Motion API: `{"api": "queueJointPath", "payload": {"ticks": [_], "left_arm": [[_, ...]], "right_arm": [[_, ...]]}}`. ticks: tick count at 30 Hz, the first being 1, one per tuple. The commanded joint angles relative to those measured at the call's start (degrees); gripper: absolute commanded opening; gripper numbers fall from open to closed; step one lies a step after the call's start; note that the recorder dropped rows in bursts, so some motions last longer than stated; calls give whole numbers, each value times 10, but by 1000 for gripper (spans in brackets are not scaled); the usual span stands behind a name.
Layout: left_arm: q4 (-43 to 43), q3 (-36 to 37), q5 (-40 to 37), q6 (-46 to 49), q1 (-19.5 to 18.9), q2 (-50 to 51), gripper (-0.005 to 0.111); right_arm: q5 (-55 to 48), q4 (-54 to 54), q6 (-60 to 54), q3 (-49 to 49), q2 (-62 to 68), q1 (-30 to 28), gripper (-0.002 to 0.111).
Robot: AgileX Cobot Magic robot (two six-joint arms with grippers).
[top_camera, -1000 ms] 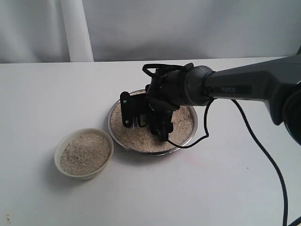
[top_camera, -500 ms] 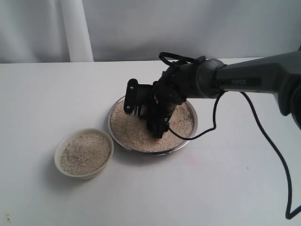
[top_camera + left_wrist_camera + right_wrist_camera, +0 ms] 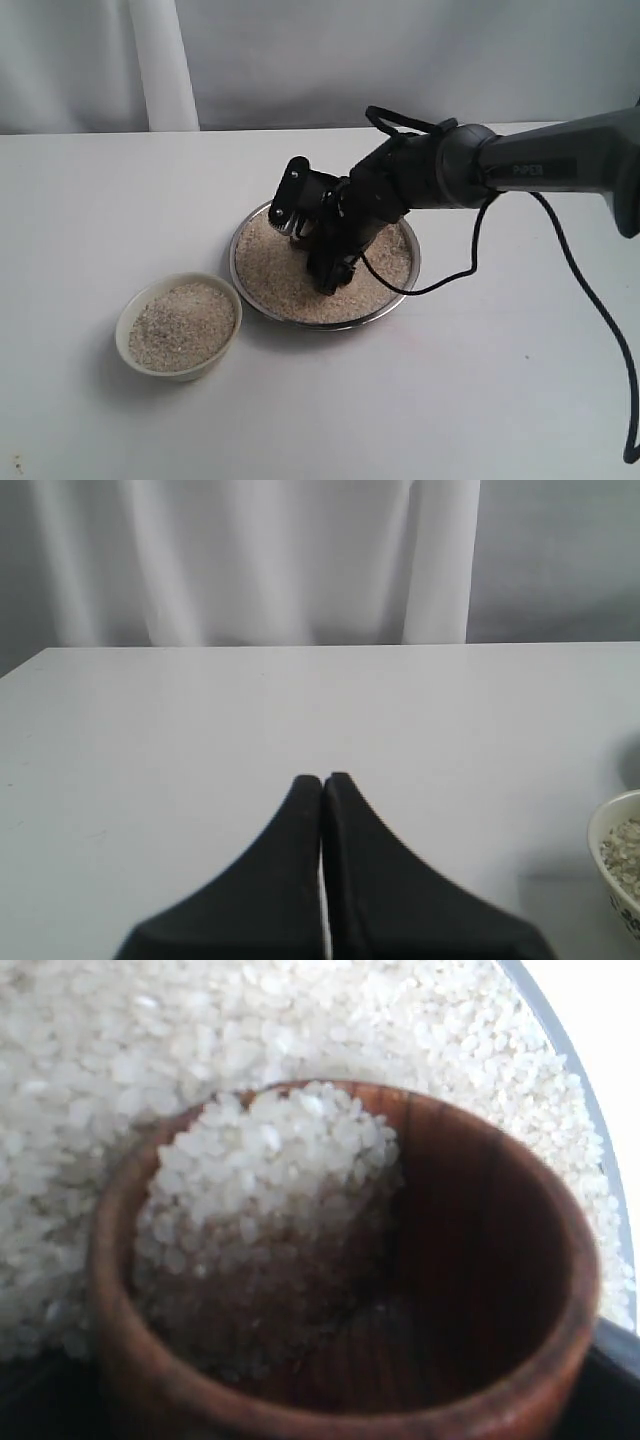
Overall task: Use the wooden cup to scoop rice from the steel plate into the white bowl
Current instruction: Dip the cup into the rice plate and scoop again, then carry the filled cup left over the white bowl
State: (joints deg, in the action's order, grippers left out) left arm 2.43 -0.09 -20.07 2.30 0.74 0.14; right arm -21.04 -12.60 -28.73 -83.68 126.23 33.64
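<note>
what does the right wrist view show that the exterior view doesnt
Only the right wrist view: the inside of the wooden cup, with rice heaped against one side. Only the exterior view: the white bowl, holding rice and standing apart from the steel plate, and the right gripper down over that plate. Both: the plate's rim and the bed of rice in it.

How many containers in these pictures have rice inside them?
3: the steel plate in the middle; the white bowl, lower left of it in the exterior view; the wooden cup, partly filled, at the plate's rice. No other seems hidden.
</note>
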Motion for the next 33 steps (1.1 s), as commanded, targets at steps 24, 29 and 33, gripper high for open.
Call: {"api": "queueJointPath", "payload": {"ticks": [24, 29, 33], "left_arm": [[0, 1, 3, -2, 1, -1, 0], [0, 1, 3, -2, 1, -1, 0], [0, 1, 3, -2, 1, -1, 0]], "right_arm": [[118, 42, 1, 89, -179, 71, 0], [118, -16, 1, 89, -179, 115, 0], [119, -60, 2, 89, -178, 138, 0]]}}
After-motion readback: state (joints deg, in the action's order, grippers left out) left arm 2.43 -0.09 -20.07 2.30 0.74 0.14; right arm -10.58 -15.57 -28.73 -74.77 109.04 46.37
